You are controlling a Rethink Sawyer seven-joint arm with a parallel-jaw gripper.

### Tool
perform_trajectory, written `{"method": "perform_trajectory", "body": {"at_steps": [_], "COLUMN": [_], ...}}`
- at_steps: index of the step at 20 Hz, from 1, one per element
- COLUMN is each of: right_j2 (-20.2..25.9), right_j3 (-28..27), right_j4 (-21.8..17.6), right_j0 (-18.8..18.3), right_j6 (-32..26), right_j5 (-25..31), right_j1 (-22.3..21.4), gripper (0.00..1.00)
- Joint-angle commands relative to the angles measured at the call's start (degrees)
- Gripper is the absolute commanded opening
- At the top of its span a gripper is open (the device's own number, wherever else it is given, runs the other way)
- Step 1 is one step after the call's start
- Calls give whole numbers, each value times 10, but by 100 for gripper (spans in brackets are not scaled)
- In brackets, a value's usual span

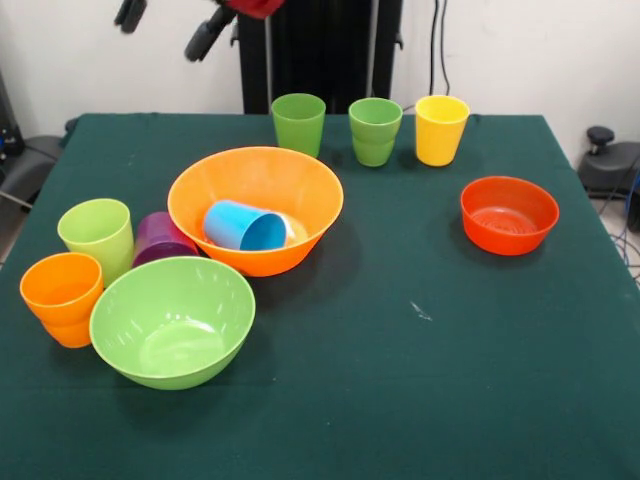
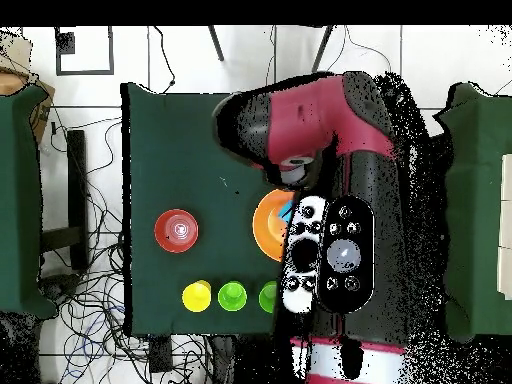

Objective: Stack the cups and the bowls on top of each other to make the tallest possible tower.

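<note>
Front view
- Hanging at the top edge, raised well above the surface (image 1: 400, 380): the tool (image 1: 205, 38), only dark tips showing; impossible to tell whether released or clenched, and nothing seen in its grasp.
- Standing upright in a row just below the tool and off to its right: darker green cup (image 1: 298, 122) nearest, mid-green cup (image 1: 375, 130) next, yellow cup (image 1: 441, 128) farthest along.
- Sitting well below the tool, almost straight under it: large orange bowl (image 1: 255, 208), holding the blue cup (image 1: 243, 226), which is lying on its side with its mouth facing the camera.
- Resting far to the tool's right and lower: red-orange bowl (image 1: 509, 214), alone and apart from the rest.
- Clustering well below the tool and to its left: lime cup (image 1: 97, 235) upright, purple cup (image 1: 160, 238) just beside it and partly hidden, orange cup (image 1: 62, 295) lower still, lime-green bowl (image 1: 172, 320) in front, touching or almost touching the orange bowl.

Overhead view
- Covering the right half of the surface: the red and black arm (image 2: 320, 110), hiding the tool itself.
- Peeking out beside the arm: part of the large orange bowl, with the red-orange bowl well clear of it.
- Lining up near the surface's edge: yellow cup, then mid-green cup, then the darker green cup half hidden by the arm.
</note>
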Motion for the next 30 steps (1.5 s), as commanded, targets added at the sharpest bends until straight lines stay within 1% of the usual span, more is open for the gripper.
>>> {"method": "perform_trajectory", "body": {"at_steps": [1,7,9,11,13,16,18,23,26,30], "right_j2": [-34,-45,-51,-56,-56,-69,-81,-101,-117,-128], "right_j3": [97,130,145,149,148,156,158,162,145,130], "right_j4": [-2,10,22,34,48,62,61,75,81,85], "right_j0": [36,42,41,37,32,36,44,49,56,61], "right_j6": [156,195,216,227,221,226,238,264,289,302], "right_j5": [-67,-115,-134,-139,-129,-129,-135,-135,-127,-107], "right_j1": [0,-2,-4,-2,2,7,12,18,25,28], "gripper": [100,100,100,100,100,100,100,100,100,100]}}
